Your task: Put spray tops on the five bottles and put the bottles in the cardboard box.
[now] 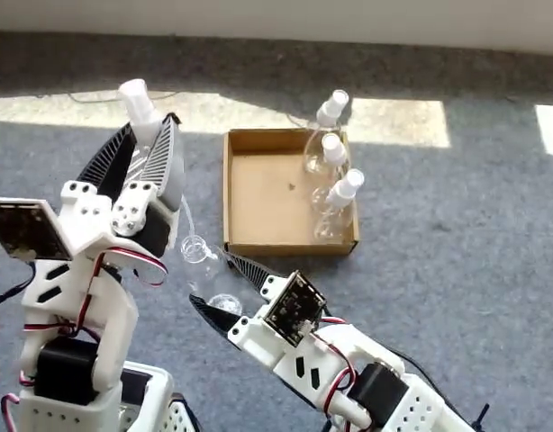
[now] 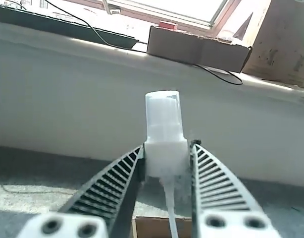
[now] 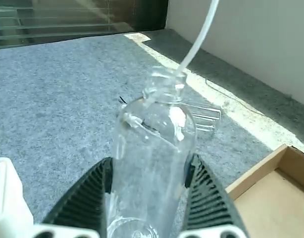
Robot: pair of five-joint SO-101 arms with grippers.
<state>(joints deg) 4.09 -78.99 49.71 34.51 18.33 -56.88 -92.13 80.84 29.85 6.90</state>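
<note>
- Now, beside the cardboard box (image 1: 258,193), left tool (image 2: 167,147) clamps a spray top (image 2: 164,124), right tool (image 3: 149,166) clamps an open bottle (image 3: 154,129).
- Capping step, I'd say: lower straight, seat the top.

In the high view, a cardboard box (image 1: 258,193) sits on the carpet (image 1: 457,243), centre-right. Three capped bottles (image 1: 329,153) stand in a row in the box, along its right wall. To the left of the box, the left gripper (image 1: 150,126) clasps a spray top (image 1: 140,103) held high. The spray top's tube (image 3: 199,34) drops into the neck of a bottle (image 3: 152,158), which is clasped by the right gripper (image 1: 215,281) just in front of the box's near left corner. A second bottle (image 3: 205,115) lies on its side on the carpet behind the clasped one.
</note>
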